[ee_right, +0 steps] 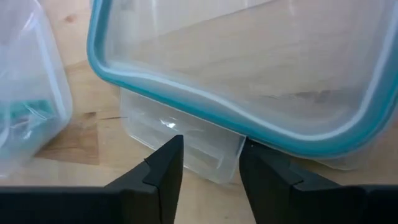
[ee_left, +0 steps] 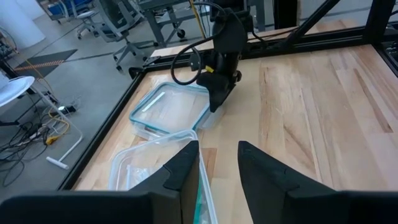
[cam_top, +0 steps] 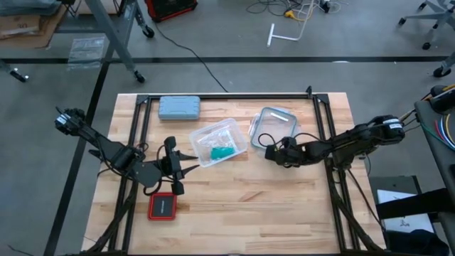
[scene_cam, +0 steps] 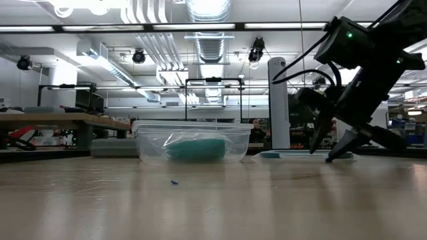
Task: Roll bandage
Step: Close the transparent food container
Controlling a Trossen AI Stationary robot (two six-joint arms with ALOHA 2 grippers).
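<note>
Teal-green cloth bandage [cam_top: 222, 151] lies bunched inside a clear plastic tub [cam_top: 237, 144] mid-table; its long axis cannot be told. The left gripper [cam_top: 186, 170] reaches low toward the tub's near-left corner, jaws spread, bandage just beyond them. The right gripper [cam_top: 266, 144], jaws parted, straddles the edge of a teal-rimmed clear lid [cam_top: 278, 122].

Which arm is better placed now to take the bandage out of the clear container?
Probably left: its end effector is open beside the clear container holding the bandage. The right end effector is at the lid.
</note>
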